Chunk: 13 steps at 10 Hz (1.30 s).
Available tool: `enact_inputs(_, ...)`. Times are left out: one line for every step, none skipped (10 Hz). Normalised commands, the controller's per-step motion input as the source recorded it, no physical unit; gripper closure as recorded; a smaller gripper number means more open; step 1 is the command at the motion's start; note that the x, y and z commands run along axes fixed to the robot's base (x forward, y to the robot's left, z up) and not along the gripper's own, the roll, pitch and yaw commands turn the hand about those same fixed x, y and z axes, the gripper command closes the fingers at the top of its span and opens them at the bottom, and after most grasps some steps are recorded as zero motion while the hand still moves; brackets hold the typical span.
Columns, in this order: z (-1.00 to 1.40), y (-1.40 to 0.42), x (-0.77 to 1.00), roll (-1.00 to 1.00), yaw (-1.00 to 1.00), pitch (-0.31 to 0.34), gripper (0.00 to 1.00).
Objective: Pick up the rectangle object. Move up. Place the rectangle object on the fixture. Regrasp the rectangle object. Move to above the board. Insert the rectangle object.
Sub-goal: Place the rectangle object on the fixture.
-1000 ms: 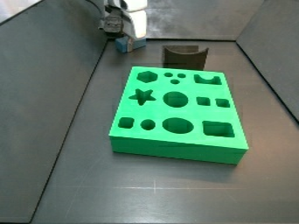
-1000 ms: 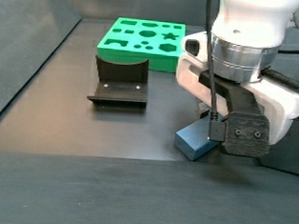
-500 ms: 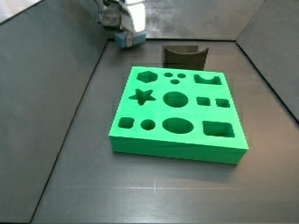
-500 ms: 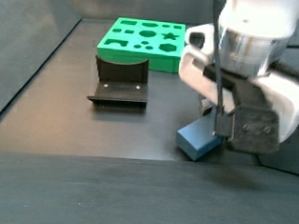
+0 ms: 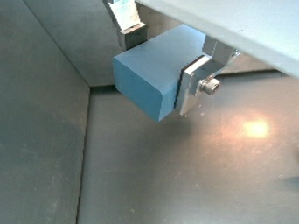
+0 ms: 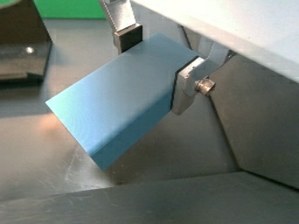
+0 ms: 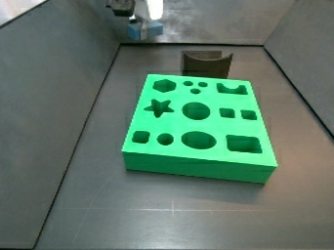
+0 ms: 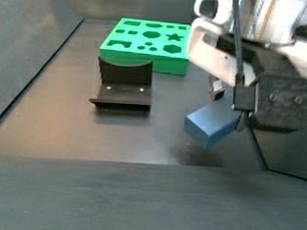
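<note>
Fingers [image 5: 193,77] of flat silver metal with dark pads press on two sides of the small grey-blue rectangle block [image 5: 156,73], so the gripper [image 5: 163,54] is closed tight on it. In both wrist views the block [image 6: 117,109] sits tilted between the plates. One second ago the block rested with its low corner on the dark floor; half a second ago it was just starting to rise. Now it hangs in the air, clear of the floor, and a side view shows the block [image 8: 214,124] higher up under the gripper [image 8: 237,102]. In a side view the gripper [image 7: 140,20] has climbed toward the far back edge, with the block [image 7: 144,31] still in its grip. The big bright green board with shaped holes [image 7: 198,125] lies flat on the floor and has not moved. The small dark fixture with a curved notch [image 8: 123,87] stands between the board [image 8: 147,43] and the raised block, apart from both, just where it was before.
</note>
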Motion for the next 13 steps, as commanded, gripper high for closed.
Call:
enact_inputs(1.0, 0.0, -0.01, 0.0, -0.01, 0.024, 1.0)
enact_inputs(1.0, 0.0, -0.01, 0.0, -0.01, 0.027, 1.0)
enact_inputs(1.0, 0.0, -0.02, 0.01, -0.02, 0.037, 1.0)
enact_inputs(1.0, 0.0, -0.02, 0.01, -0.02, 0.037, 1.0)
enact_inputs(1.0, 0.01, -0.03, 0.02, -0.02, 0.041, 1.0)
enact_inputs(1.0, 0.01, -0.03, 0.02, -0.02, 0.047, 1.0)
enact_inputs(0.81, 0.02, -0.03, 0.02, -0.03, 0.053, 1.0)
enact_inputs(0.7, 0.02, -0.02, 0.02, -0.02, 0.057, 1.0)
enact_inputs(0.49, 0.02, -0.01, 0.02, -0.02, 0.072, 1.0)
enact_inputs(0.32, 0.02, 0.0, 0.02, -0.02, 0.079, 1.0)
enact_inputs(0.39, -0.82, 1.0, -0.02, 1.0, -0.016, 1.0)
enact_inputs(0.35, -0.82, 1.0, -0.02, 1.0, -0.013, 1.0)
enact_inputs(0.32, -0.77, 1.0, -0.02, 1.0, 0.007, 1.0)
